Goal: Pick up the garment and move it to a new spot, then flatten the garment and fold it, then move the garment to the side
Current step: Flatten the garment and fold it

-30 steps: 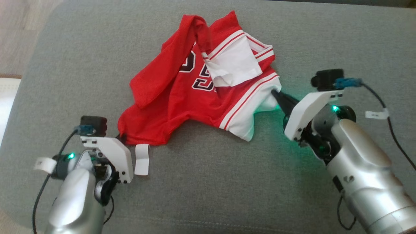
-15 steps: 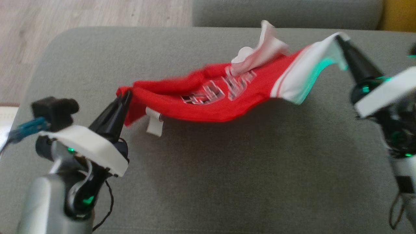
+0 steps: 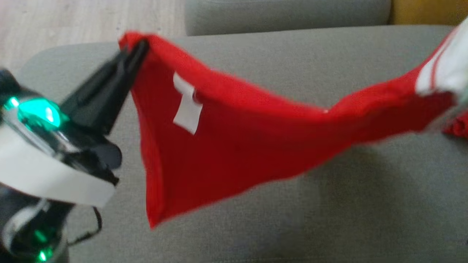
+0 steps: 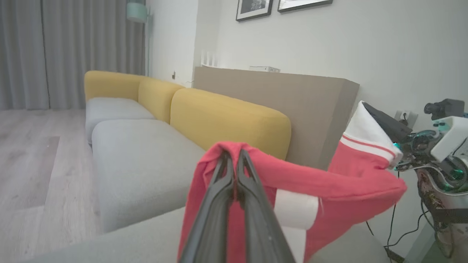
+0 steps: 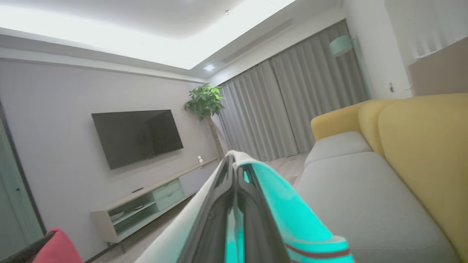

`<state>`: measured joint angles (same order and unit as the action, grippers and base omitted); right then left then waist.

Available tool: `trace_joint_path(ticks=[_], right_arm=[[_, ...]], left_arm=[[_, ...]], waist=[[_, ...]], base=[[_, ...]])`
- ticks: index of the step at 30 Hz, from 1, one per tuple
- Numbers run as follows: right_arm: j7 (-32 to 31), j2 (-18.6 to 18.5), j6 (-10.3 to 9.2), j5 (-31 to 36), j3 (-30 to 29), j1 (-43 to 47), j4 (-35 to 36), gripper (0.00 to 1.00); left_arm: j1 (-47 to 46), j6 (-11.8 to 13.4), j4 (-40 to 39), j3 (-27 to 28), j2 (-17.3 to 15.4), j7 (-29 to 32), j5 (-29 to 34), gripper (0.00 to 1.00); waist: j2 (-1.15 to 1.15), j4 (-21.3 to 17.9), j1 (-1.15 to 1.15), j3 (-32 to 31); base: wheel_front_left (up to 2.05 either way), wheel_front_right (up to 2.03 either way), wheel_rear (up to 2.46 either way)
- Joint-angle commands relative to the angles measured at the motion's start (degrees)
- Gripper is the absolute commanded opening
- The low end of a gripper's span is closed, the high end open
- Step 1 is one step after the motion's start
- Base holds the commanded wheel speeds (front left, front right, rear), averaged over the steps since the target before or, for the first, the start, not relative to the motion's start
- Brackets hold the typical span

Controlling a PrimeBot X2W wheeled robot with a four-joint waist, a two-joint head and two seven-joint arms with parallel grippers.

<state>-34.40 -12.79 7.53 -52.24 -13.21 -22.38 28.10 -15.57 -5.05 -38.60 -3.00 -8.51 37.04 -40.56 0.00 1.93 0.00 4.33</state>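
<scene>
The garment (image 3: 234, 146), a red jersey with white striped trim and a white tag (image 3: 187, 109), hangs stretched in the air above the grey sofa seat (image 3: 329, 219). My left gripper (image 3: 137, 49) is shut on its red corner at the upper left of the head view; the left wrist view shows the closed fingers pinching red cloth (image 4: 234, 157). The right gripper (image 5: 234, 159) is shut on the white trimmed end (image 5: 292, 219), lit green. In the left wrist view that end (image 4: 365, 131) sits at the right gripper's dark fingers (image 4: 385, 122). The jersey sags between both grips.
The grey seat cushion runs under the garment, with a second grey cushion (image 3: 285, 14) behind it and wooden floor (image 3: 65, 22) to the far left. Yellow backrests (image 4: 226, 117) line the sofa. A television (image 5: 137, 137) and low cabinet (image 5: 146, 204) stand across the room.
Both grippers have lifted the jersey off the seat and pulled it out between them; it went from a crumpled heap to a hanging span. The head camera has also tilted up.
</scene>
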Motion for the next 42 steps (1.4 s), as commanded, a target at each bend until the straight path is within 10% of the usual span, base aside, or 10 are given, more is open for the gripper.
trace_joint_path(ticks=[1, 8, 16, 29, 42], right_arm=[[-3.17, 0.24, -0.04, 2.09, -1.19, -5.82, 2.43, 0.00], [-11.05, 3.28, -0.04, 9.26, -0.63, -16.91, -3.88, 0.00], [-4.82, 5.50, -0.04, 22.15, 6.26, -31.80, -22.20, 0.00], [23.21, 9.35, -0.04, 33.73, 8.10, -66.16, -51.56, 0.00], [27.43, 2.27, -0.04, 20.49, 23.92, -30.29, -49.21, 0.00]], left_arm=[[-5.66, 0.26, -1.45, 2.63, -2.34, 1.64, -0.52, 0.00], [-15.68, 0.59, 8.81, 3.01, -5.07, 5.69, -1.79, 0.00], [-30.40, 1.66, 28.55, 1.85, -5.90, 2.92, 4.56, 0.00], [-65.68, 0.87, 64.79, -3.07, -2.83, -29.58, 19.63, 0.00], [-44.38, -2.38, 78.56, -13.52, -5.12, -39.82, 18.60, 0.00]], waist=[[0.00, -1.07, 0.00, 1.68], [0.00, -1.43, 0.00, 7.72], [0.00, -0.57, 0.00, 14.69], [0.00, -0.90, 0.00, 29.65], [0.00, -2.62, 0.00, 24.26]], base=[[0.00, 0.00, 0.00], [0.00, 0.00, 0.00], [0.00, 0.00, 0.00], [0.00, 0.00, 0.00], [0.00, 0.00, 0.00]])
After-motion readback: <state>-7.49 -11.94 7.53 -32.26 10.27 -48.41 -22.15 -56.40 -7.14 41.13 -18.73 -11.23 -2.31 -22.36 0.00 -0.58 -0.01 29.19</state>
